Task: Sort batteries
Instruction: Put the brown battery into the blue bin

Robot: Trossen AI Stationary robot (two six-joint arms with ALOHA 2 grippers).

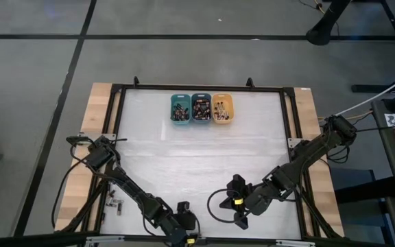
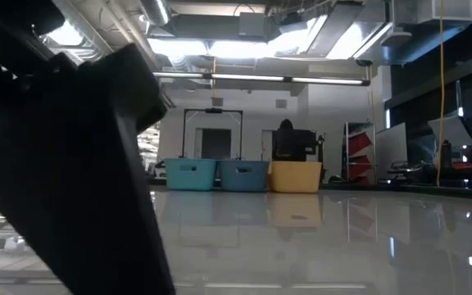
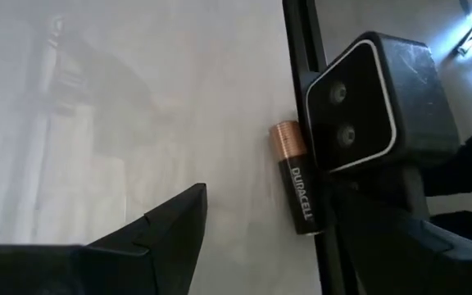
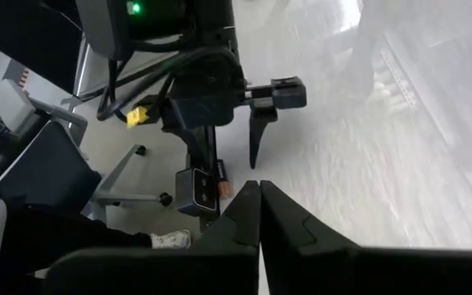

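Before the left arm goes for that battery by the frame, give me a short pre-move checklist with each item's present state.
1. Left pincer open: ok, fingers stand apart.
2. Battery in the left wrist view: ok, lying flat on the white table, beyond the fingertips.
3. Room around the battery: not ok, it lies against the black frame rail beside the small camera block.
4. Right pincer out of the way: ok, shut and empty, apart from the left arm.
5. Bins ready: ok, three side by side at the far edge, batteries already inside.
6. Battery's size class: cannot tell.
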